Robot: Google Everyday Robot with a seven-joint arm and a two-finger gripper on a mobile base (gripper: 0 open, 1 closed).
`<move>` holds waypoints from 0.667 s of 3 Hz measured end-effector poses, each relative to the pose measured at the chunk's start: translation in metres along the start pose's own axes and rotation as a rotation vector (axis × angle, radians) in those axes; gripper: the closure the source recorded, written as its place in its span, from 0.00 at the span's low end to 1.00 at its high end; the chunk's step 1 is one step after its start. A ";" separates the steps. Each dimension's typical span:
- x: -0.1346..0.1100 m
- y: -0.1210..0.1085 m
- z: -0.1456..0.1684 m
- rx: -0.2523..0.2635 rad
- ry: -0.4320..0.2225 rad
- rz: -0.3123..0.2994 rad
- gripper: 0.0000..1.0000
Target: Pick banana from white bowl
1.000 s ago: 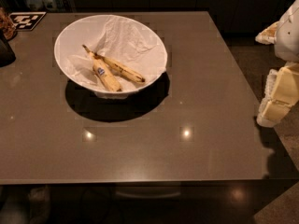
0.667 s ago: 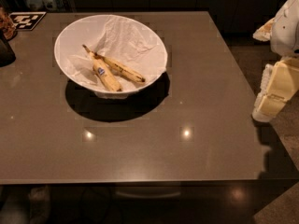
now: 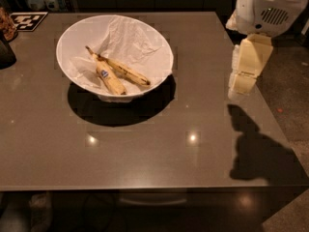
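The white bowl (image 3: 72, 37) is wide and round, lined with crumpled white paper, and stands at the back left of the grey table. In it lie two bananas. The banana (image 3: 126, 71) is the slimmer, speckled one, running from upper left to lower right. A thicker banana with a blue sticker (image 3: 110, 80) lies beside it on its left, touching it near the stems. My gripper (image 3: 240, 83) hangs from the white arm over the table's right edge, pointing down, far to the right of the bowl and empty.
The grey table (image 3: 154, 149) reaches to the front and right. A black-and-white marker card (image 3: 28, 20) lies at the back left corner. A dark object (image 3: 6, 52) stands at the left edge. The arm's shadow (image 3: 260, 149) falls on the front right.
My arm and gripper have moved left from beyond the table's right edge and now hang over that edge. The bowl and bananas have not moved.
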State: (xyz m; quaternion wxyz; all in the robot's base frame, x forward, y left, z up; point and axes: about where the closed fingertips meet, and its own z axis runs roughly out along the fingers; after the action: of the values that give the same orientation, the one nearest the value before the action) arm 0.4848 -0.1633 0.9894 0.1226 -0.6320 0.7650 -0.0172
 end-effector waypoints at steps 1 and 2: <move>-0.008 -0.005 0.000 0.022 -0.017 -0.009 0.00; -0.014 -0.011 0.001 0.035 -0.042 -0.008 0.00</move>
State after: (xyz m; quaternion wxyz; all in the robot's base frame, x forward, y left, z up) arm 0.4982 -0.1522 0.9931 0.1496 -0.6332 0.7592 -0.0180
